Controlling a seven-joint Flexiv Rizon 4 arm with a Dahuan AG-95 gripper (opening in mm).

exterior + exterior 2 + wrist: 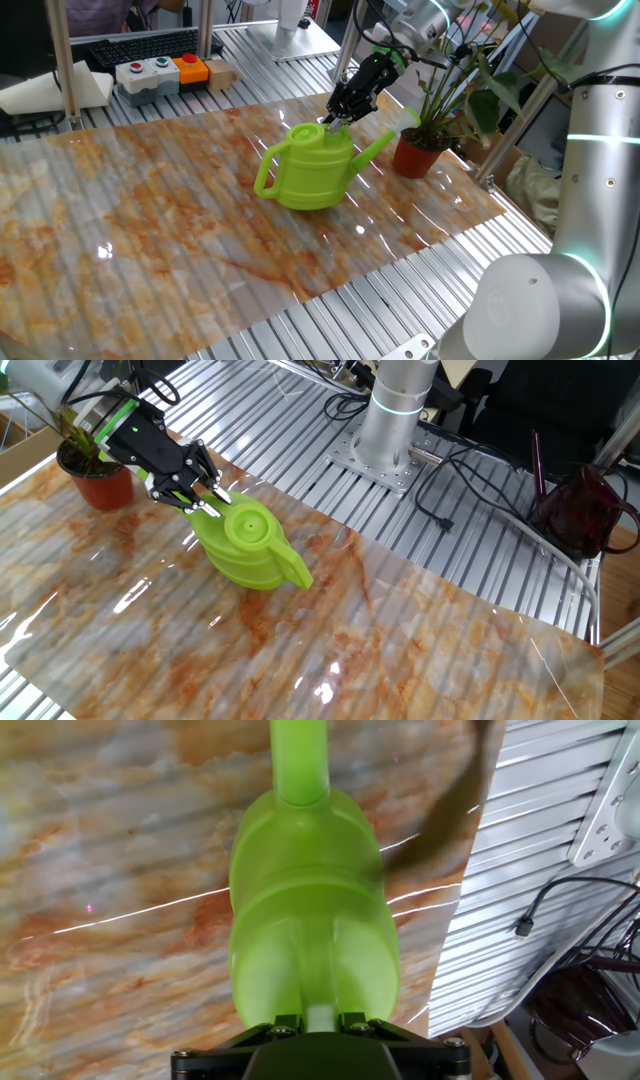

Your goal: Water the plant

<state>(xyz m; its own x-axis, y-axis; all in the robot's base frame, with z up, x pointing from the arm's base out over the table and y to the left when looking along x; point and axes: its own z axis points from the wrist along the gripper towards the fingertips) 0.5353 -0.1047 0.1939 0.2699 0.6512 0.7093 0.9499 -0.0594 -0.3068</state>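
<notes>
One fixed view: gripper (336,118) angled down at the top of the watering can (310,167); jaws narrow, grip unconfirmed. Plant (440,105) just beyond the spout, leaves cut off. Other fixed view: fingertips (205,507) at can's top opening. Hand view: can fills the centre; fingertips hidden.

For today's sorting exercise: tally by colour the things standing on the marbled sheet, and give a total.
Lime-green: 1, the watering can
Terracotta-red: 1, the pot of the plant
Total: 2
</notes>
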